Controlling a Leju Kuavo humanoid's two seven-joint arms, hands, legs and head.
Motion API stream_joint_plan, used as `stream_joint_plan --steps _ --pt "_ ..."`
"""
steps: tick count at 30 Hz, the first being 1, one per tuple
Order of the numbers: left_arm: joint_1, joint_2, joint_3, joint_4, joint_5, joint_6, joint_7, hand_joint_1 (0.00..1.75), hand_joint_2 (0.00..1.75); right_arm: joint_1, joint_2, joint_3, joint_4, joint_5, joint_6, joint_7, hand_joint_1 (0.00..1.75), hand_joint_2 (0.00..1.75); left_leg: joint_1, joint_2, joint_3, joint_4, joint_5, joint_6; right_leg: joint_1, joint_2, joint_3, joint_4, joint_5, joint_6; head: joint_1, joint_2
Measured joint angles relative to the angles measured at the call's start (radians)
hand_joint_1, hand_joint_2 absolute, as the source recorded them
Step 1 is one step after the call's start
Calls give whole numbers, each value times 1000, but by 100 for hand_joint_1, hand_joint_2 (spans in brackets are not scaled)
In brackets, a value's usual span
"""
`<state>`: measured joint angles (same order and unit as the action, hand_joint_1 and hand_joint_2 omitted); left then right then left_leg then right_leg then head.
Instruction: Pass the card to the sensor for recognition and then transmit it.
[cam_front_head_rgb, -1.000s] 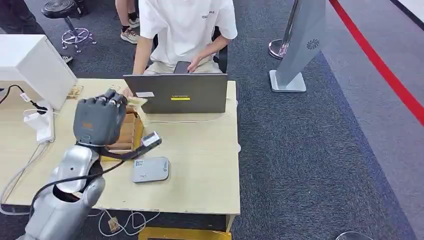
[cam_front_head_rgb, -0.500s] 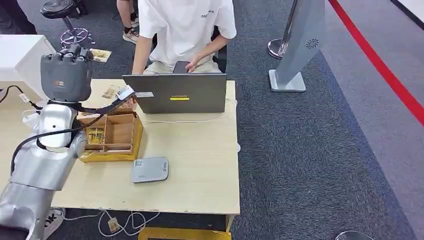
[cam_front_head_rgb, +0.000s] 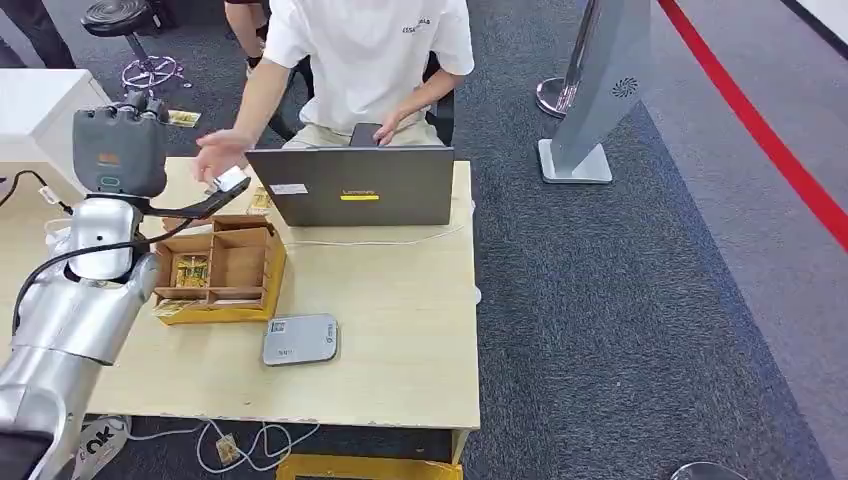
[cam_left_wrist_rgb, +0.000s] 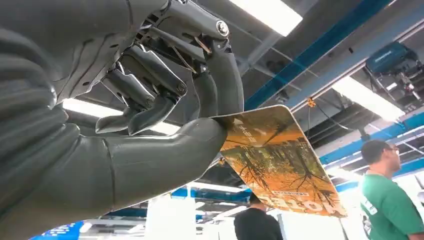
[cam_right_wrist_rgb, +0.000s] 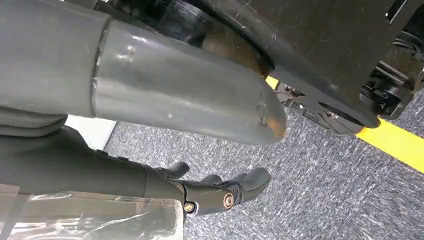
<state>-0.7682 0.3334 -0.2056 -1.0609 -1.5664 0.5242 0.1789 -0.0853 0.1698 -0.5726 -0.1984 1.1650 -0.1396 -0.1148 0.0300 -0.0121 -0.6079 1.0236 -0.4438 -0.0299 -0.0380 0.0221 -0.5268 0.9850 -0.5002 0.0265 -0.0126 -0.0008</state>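
The orange-printed plastic card is pinched between the thumb and a dark finger of the left hand, raised high above the far left of the pale wooden worktop. A person's hand reaches toward it from behind the grey laptop. The flat grey card sensor lies on the worktop well below, beside the brown cardboard compartment box. Judging by this, the handover is under way: hold the card steady and level, offering its free edge, and loosen the pinch only once the person grips it. The right hand hangs near the floor, fingers nearly straight, holding nothing.
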Motion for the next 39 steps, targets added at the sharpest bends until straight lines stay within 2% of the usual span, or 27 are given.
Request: stream_joint_plan --steps 3,4,10,21,26,29,32,34,36,37,38,39 --pt "-1 0 3 5 0 5 0 175 175 0 0 0 0 0 0 0 0 0 0 0 0 0 0 0 0 0 0 0 0 0 0 0" --pt "-1 0 5 7 0 9 0 0 175 0 0 0 0 0 0 -1 0 0 0 0 0 0 0 0 0 0 0 0 0 0 0 0" --pt "0 0 21 23 14 12 -29 0 175 0 0 0 0 -1 -1 -1 0 0 0 0 0 0 0 0 0 0 0 0 0 0 0 0" --pt "0 -1 39 58 15 10 -31 0 175 0 0 0 0 -3 -2 0 0 0 0 0 0 0 0 0 0 0 0 0 0 0 0 0" --pt "28 11 48 61 28 35 -43 0 175 1 0 0 0 -9 -3 -2 0 0 0 1 0 0 0 0 0 1 1 0 0 0 0 0" --pt "100 80 93 1 102 49 -83 0 175 9 0 -1 0 -15 -5 -11 0 0 0 7 0 -1 -1 -1 0 7 -1 1 0 0 1 0" --pt "173 167 177 -58 178 43 -138 0 175 23 -1 -5 0 -18 -7 -16 0 0 1 8 -1 -3 -1 -1 1 8 -2 2 -1 -1 0 0" --pt "245 252 242 -100 229 39 -156 0 175 24 -1 -7 0 -24 -8 -25 0 0 0 10 0 -5 -2 -3 1 11 -1 3 -2 -3 0 0" --pt "370 353 374 -143 354 25 -207 0 175 28 -1 -12 0 -29 -15 -26 0 0 0 20 5 -7 -7 -9 1 22 -1 4 -4 -5 2 0" --pt "449 411 486 -158 428 9 -253 0 175 34 -2 -15 0 -33 -19 -26 0 0 0 24 7 -7 -9 -8 1 26 -1 4 -4 -6 0 0" --pt "527 450 596 -164 491 -21 -333 0 175 41 -3 -20 0 -35 -24 -26 0 0 1 28 9 -7 -11 -9 2 29 -2 3 -6 -8 -3 0" --pt "584 470 730 -164 526 -59 -434 0 175 47 -6 -25 0 -35 -24 -29 0 0 1 28 9 -7 -11 -9 2 28 -3 3 -7 -8 -4 0"
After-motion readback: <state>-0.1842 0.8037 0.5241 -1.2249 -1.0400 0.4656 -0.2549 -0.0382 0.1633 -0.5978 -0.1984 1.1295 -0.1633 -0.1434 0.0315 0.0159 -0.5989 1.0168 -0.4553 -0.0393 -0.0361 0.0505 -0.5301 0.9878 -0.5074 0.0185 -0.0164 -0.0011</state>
